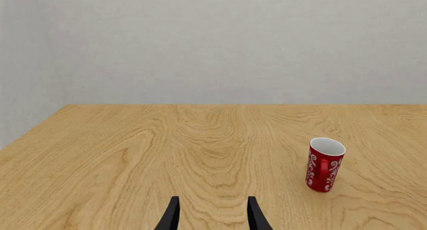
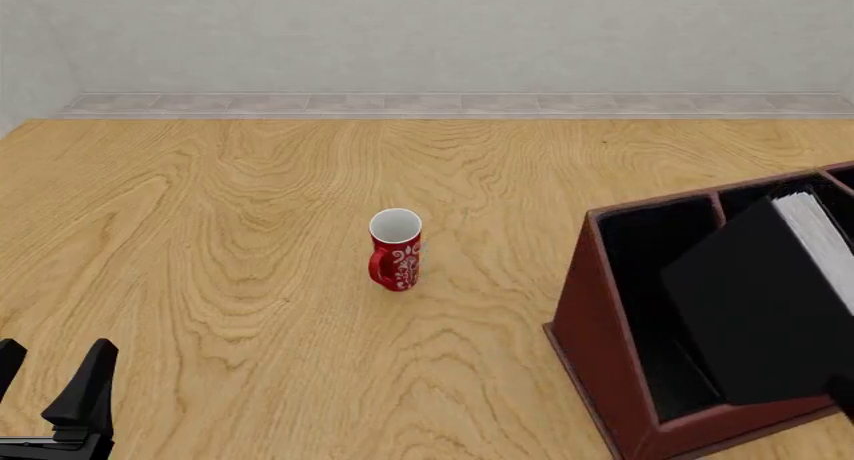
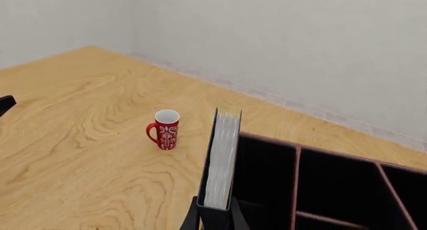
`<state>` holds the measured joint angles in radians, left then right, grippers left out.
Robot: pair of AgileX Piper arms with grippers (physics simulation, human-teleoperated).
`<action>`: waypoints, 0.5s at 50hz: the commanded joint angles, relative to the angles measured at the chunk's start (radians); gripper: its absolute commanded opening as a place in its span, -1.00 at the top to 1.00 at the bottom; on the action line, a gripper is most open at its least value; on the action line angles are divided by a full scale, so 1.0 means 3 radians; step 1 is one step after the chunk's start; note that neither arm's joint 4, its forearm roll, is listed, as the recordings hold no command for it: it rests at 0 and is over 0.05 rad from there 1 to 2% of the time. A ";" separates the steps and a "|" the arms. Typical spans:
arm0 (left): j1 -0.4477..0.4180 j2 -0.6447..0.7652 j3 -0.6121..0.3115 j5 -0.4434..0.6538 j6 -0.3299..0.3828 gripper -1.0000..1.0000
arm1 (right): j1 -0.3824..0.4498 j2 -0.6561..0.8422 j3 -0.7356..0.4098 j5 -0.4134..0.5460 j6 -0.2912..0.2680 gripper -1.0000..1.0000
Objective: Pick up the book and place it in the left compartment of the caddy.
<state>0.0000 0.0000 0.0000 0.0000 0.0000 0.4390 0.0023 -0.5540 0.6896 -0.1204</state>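
The black book hangs tilted over the front of the red-brown caddy, white page block facing up and to the right. It covers part of the left compartment, the wide black-lined slot. In the right wrist view my right gripper is shut on the book at its lower edge, with the left compartment just beside it. In the front view that gripper is almost fully out of frame. My left gripper stands open and empty at the near left of the table; its fingers show apart in the left wrist view.
A red mug with white patterning stands upright mid-table, left of the caddy; it also shows in the wrist views. Smaller caddy slots lie beyond thin dividers. A grey wall closes the far table edge.
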 commanded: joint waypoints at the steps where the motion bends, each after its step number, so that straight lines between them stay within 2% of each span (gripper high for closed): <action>1: 0.0000 0.0000 0.0000 0.0000 0.0000 -1.00 | -0.0023 -0.0007 0.0024 -0.0002 0.0086 1.00; 25: 0.0000 0.0000 0.0000 0.0000 0.0000 -1.00 | -0.0080 -0.0006 0.0275 -0.0119 0.0093 1.00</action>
<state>0.0000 0.0000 0.0000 0.0000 0.0000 0.4254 0.0028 -0.4828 0.6684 -0.1134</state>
